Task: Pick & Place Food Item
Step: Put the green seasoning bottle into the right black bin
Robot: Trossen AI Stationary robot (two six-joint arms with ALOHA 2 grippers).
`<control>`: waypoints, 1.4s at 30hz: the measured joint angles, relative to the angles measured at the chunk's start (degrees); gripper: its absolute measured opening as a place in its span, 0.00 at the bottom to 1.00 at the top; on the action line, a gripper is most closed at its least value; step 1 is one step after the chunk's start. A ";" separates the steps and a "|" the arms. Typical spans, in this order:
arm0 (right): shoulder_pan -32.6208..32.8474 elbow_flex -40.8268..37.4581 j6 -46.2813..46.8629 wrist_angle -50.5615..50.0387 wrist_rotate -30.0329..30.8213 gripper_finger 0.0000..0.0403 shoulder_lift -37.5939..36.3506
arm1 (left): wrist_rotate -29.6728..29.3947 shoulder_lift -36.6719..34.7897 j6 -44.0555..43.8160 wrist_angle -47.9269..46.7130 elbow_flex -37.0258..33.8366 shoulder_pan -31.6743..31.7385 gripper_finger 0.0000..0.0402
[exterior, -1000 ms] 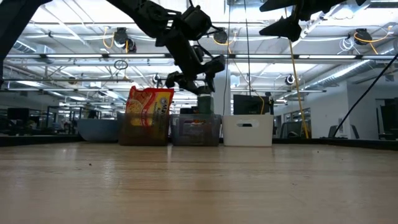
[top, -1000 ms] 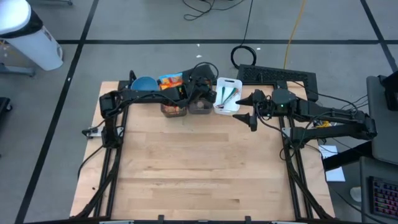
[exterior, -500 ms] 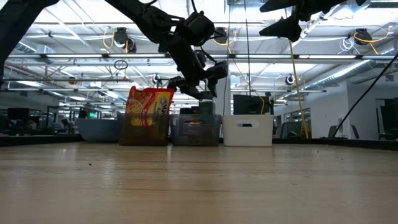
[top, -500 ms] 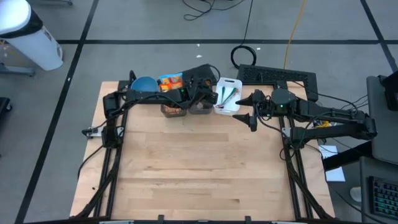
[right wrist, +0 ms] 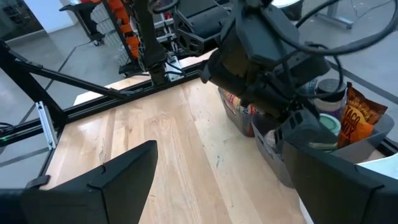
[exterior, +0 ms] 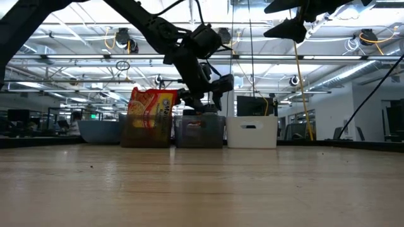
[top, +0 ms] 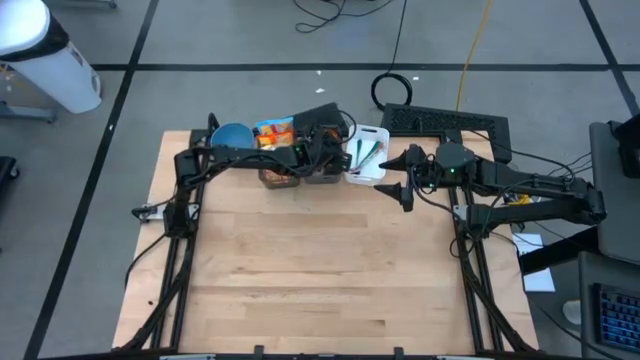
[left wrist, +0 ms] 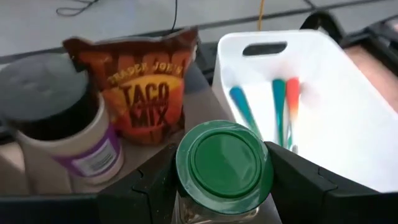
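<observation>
Counter [top: 320,270]: we see a pale wooden top carrying a row of containers along its far edge; the near half is bare wood.
Right arm: we find it waiting over the counter's right far part, well apart from the containers and raised high in the low view.
Right gripper [top: 402,183]: we read its fingers as spread wide with nothing between them; in the right wrist view the two dark fingers [right wrist: 118,180] stand far apart over bare wood.
Left arm: we see it reaching from the left edge across to the middle of the container row.
Left gripper [left wrist: 224,186]: we see it above the clear bin, its fingers [left wrist: 146,190] set either side of the jar and closed on it just under the lid.
White bin [top: 368,135]: it stands at the right end of the row and holds three utensils [left wrist: 277,109] with teal and orange handles.
Blue bowl [top: 230,134]: it sits at the left end of the row.
Snack bag [exterior: 151,104]: yellow and red, it stands upright in the brown bin [exterior: 146,133], just beside the clear bin.
Clear bin [exterior: 201,132]: it stands between the brown bin and the white bin, and holds a taco mix pouch [left wrist: 146,87] and a white tub [left wrist: 59,127] with a dark lid.
Jar [left wrist: 224,168]: the task's thing, with a green lid; we see it held in the left gripper, over the clear bin's edge next to the white bin.
</observation>
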 joint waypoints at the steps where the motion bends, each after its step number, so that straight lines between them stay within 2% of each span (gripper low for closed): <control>1: 0.00 0.00 -0.02 -0.03 0.00 0.84 0.00 | -0.14 0.37 -0.23 0.63 0.00 0.00 0.53; 12: 0.00 0.00 -0.17 -0.25 0.80 0.84 0.01 | -0.37 1.17 -0.88 0.85 0.00 0.09 0.53; 17: 0.00 0.00 -0.20 -0.32 1.33 0.84 0.02 | -1.45 1.17 -0.64 0.49 0.00 0.09 0.63; 21: 0.00 0.00 -0.17 -0.32 1.31 0.84 0.02 | -1.58 1.17 -0.40 0.46 0.00 0.09 0.66; 42: 0.00 0.00 0.00 -0.28 1.27 0.84 0.02 | 7.31 1.06 2.63 1.12 0.00 0.38 0.67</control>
